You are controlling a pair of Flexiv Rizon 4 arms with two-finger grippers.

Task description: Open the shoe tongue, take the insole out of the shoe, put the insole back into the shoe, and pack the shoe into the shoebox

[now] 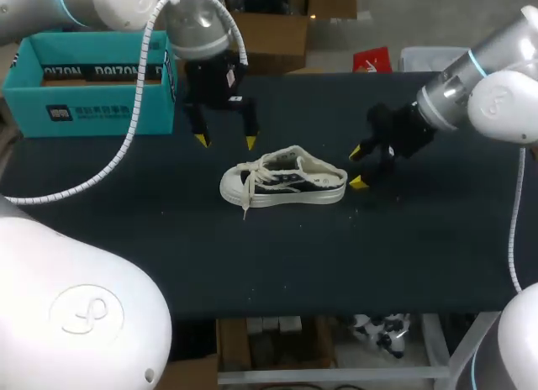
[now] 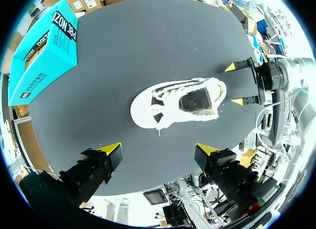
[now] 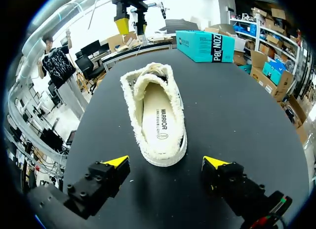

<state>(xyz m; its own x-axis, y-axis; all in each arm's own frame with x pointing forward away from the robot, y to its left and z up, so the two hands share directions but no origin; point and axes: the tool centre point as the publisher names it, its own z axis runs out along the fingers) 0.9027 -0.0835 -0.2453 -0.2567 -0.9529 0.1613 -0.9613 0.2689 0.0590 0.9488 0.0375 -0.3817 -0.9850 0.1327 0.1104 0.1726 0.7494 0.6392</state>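
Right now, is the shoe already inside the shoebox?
No, the shoe lies out on the dark table, well apart from the teal shoebox standing at the table's far left.

Looking down from the head view, the shoe [image 1: 284, 185] lies on its sole mid-table, toe to 9 o'clock and heel to 3, its mouth facing up with nothing over it. The left gripper [image 1: 225, 140] hangs above the table at 11 o'clock of the shoe, fingers spread wide, apart from the laces. The right gripper [image 1: 358, 167] sits just off the heel at 3 o'clock, fingers apart, not touching it. From 4 round to 8 o'clock the dark table [image 1: 294, 264] is bare. A white cable [image 1: 76, 188] droops across at 9 o'clock. The teal box [image 1: 88, 83] stands well apart at 10 o'clock
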